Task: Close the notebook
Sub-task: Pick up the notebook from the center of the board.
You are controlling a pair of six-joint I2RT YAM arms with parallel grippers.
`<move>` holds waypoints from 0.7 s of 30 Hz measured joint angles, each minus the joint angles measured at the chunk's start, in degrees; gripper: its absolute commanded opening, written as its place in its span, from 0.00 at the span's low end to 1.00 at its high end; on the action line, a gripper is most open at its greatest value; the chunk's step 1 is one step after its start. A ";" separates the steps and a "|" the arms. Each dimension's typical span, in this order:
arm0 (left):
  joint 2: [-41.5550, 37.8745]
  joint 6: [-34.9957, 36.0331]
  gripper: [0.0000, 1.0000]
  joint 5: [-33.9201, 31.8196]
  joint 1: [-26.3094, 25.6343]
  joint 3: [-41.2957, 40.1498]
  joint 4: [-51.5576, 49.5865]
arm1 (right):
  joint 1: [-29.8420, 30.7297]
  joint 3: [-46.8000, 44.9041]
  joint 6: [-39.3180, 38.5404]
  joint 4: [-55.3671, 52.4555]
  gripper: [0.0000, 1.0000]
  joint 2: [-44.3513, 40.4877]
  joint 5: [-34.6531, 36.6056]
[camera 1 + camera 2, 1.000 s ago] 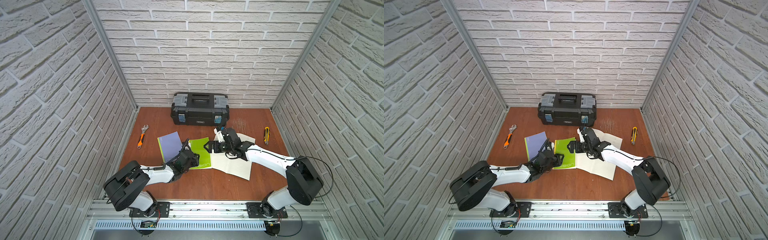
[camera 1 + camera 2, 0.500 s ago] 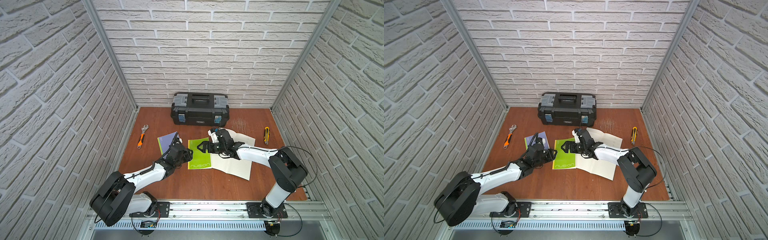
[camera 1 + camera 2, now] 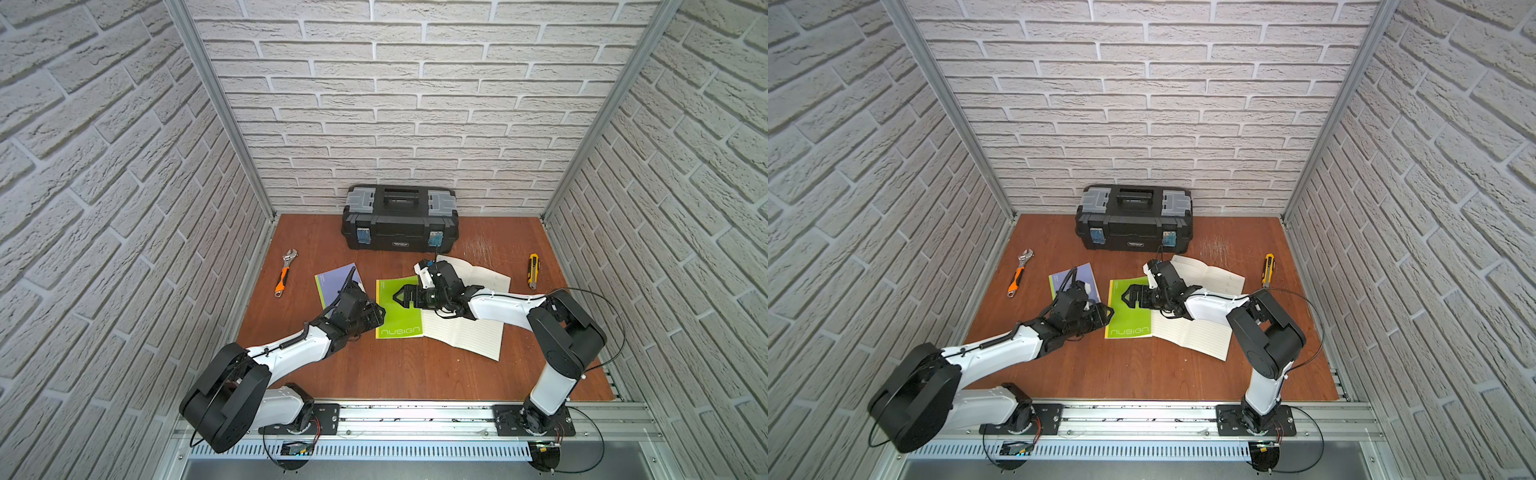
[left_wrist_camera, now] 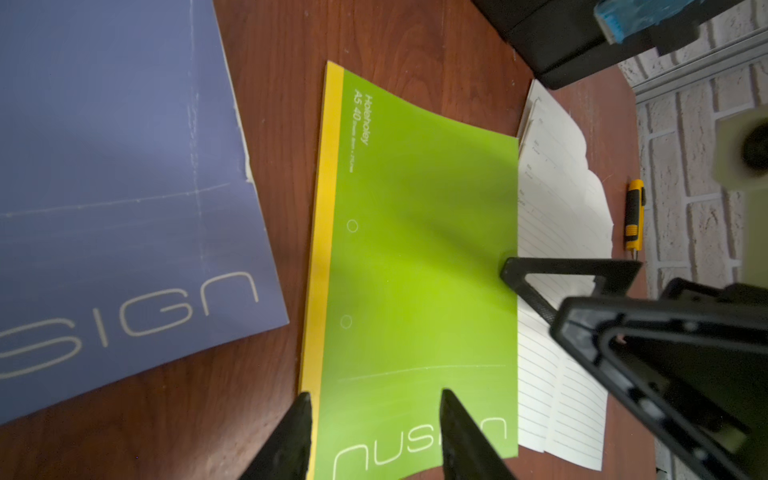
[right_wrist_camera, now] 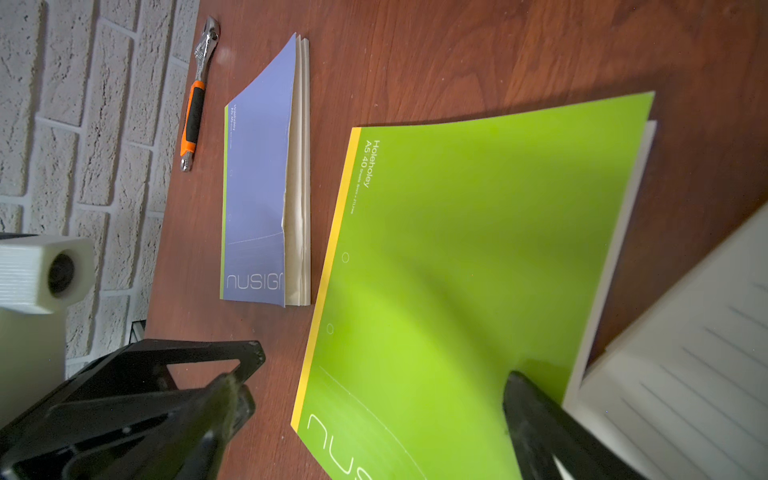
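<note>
**Finding:** the green notebook (image 3: 397, 323) lies shut near the middle of the bench (image 3: 374, 374). Its cover bows, and the free edge stands off the pages.

**Risk:** the cover may spring up when the grippers lift. A dragging finger could also slide it against the open notebook (image 3: 465, 338) just beside it.

**Left gripper** (image 4: 374, 436): jaws part open and empty, straddling the spine edge at the corner nearest the bench front.

**Right gripper** (image 3: 401, 296): jaws wide and empty, over the free edge.

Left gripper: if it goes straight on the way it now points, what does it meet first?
Probably the cover of the green notebook: the open left gripper points low across its yellow edge. How high it hovers is unclear.
</note>
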 measured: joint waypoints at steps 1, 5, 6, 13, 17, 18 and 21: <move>0.35 -0.15 0.50 0.17 0.02 0.00 -0.17 | 0.00 -0.13 0.00 0.09 1.00 0.44 0.11; 0.98 -0.33 0.50 0.37 0.04 0.00 -0.57 | 0.00 -0.76 0.00 1.20 1.00 2.03 0.15; 1.11 -0.33 0.50 0.37 0.04 0.00 -0.63 | 0.02 -0.76 0.00 1.60 1.00 2.05 0.15; 3.63 -0.37 0.51 0.42 0.11 0.02 -0.72 | 0.04 -1.07 0.17 4.00 0.99 2.91 0.09; 5.05 -0.70 0.51 0.66 0.22 0.07 -0.24 | 0.04 -1.62 0.20 5.07 0.99 2.93 0.02; 5.25 -0.85 0.51 0.79 0.26 0.07 0.13 | 0.04 -1.73 0.20 5.29 0.99 2.93 0.00; 5.92 -1.38 0.52 1.42 0.39 0.09 1.55 | 0.04 -1.88 0.20 5.62 0.99 2.93 -0.07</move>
